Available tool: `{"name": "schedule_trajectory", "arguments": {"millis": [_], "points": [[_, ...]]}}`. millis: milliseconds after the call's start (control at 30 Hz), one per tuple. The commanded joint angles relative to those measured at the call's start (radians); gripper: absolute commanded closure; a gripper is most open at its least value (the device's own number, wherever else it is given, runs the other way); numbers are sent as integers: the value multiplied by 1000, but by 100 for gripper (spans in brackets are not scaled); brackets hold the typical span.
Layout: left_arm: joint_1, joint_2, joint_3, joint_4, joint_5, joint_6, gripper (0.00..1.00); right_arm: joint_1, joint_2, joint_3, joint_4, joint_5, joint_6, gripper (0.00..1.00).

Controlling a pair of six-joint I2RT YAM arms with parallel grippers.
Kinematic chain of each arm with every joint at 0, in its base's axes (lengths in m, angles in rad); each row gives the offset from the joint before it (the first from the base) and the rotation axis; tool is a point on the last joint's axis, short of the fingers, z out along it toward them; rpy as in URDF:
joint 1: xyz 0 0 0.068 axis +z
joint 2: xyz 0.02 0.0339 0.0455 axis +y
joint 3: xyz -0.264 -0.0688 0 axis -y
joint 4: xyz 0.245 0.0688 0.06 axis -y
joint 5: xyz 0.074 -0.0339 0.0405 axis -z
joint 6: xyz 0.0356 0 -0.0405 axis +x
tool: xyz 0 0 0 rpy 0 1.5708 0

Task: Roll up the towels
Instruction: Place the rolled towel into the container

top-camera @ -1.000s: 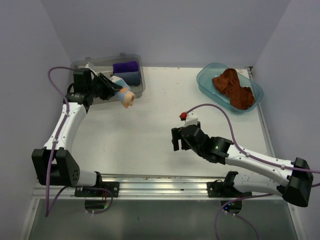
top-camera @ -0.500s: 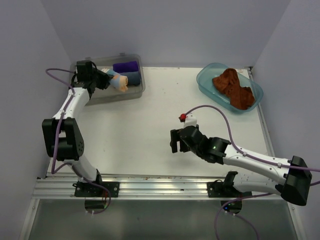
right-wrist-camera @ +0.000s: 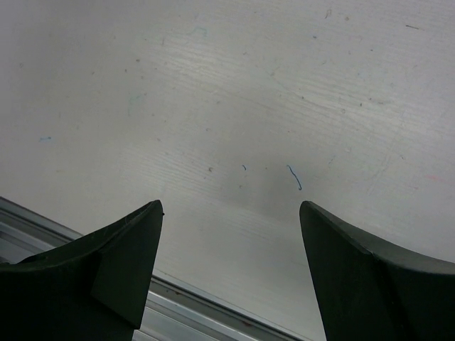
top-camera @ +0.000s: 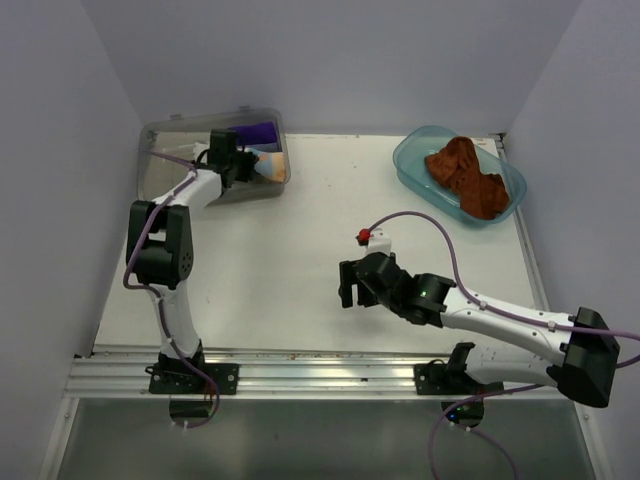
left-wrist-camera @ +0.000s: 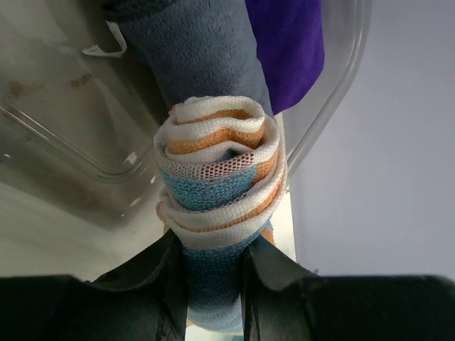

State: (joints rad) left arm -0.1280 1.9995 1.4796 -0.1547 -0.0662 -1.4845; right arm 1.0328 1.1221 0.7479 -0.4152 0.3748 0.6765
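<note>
Top external, far left: what has the left tool [top-camera: 245, 165] got?

It is clenched on the patterned towel [left-wrist-camera: 217, 177], a tight roll of pale blue, orange and white, pinched between both fingers [left-wrist-camera: 167, 284].

Where does that roll sit?

At the right end of the clear bin [top-camera: 160, 140], its free end up against the grey-blue cloth [left-wrist-camera: 199, 50], with the purple cloth [left-wrist-camera: 284, 50] just beside. Whether it rests on the bin floor, I cannot tell.

And the middle of the desk [top-camera: 280, 260]?

The right tool [top-camera: 348, 283] hangs low over bare desk, jaws spread wide, gripping nothing.

Far right?

The rust-brown towel [top-camera: 465, 175] lies crumpled and unrolled in the blue tub [top-camera: 410, 160], well apart from both tools.
</note>
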Motion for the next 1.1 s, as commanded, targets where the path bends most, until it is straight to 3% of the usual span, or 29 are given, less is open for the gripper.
{"name": "schedule_trajectory", "arguments": {"millis": [0,333,633,900,1067], "points": [[-15,-5,71,20,-113,-86,74,-2,-41,31,-39,13,40,19],[-18,-48,-2,-25,-190,-138,73,-2,-53,42,-73,24,34,19],[-32,-4,39,-126,-195,-163,71,-2,-68,41,-73,29,35,19],[-33,16,79,-163,-182,-168,42,-2,-93,33,-85,30,38,19],[-32,15,96,-177,-175,-161,36,-4,-96,38,-88,29,26,19]]}}
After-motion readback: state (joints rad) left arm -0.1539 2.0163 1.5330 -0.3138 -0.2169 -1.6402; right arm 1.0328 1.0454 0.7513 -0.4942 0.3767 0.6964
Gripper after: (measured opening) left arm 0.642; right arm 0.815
